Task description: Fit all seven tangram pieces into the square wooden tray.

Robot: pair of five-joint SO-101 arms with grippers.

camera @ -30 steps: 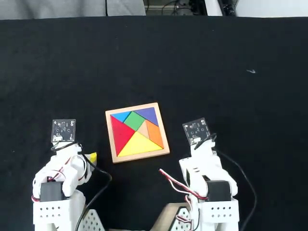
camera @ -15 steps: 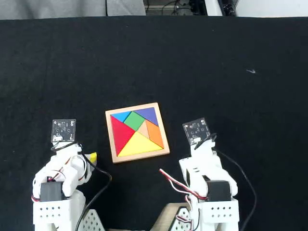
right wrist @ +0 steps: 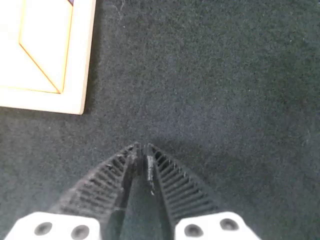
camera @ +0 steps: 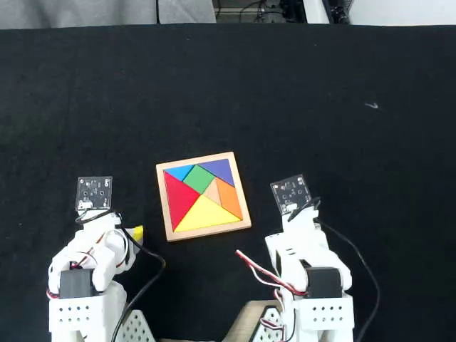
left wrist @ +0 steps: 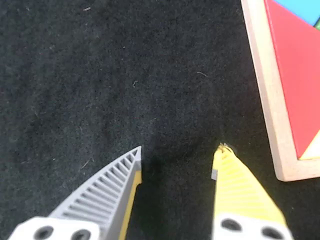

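The square wooden tray [camera: 162, 206] lies at the table's middle, holding several flat coloured tangram pieces: red [camera: 177, 200], yellow [camera: 204, 214], green [camera: 197, 178], purple [camera: 221, 171], blue [camera: 179, 172], orange [camera: 229, 199] and a small tan one [camera: 213, 191]. They fill the tray edge to edge. My left gripper [left wrist: 180, 150] hovers open over bare cloth just beside the tray's near corner [left wrist: 272, 115], where the red piece [left wrist: 295, 65] shows. My right gripper [right wrist: 142, 148] is shut on nothing, over cloth off the tray's other near corner [right wrist: 80, 60].
Black cloth covers the whole table [camera: 342, 128]. The left arm's base [camera: 82, 299] and the right arm's base [camera: 317, 299] stand at the near edge, with loose cables [camera: 256, 274] between them. A small speck [camera: 371, 105] lies far right.
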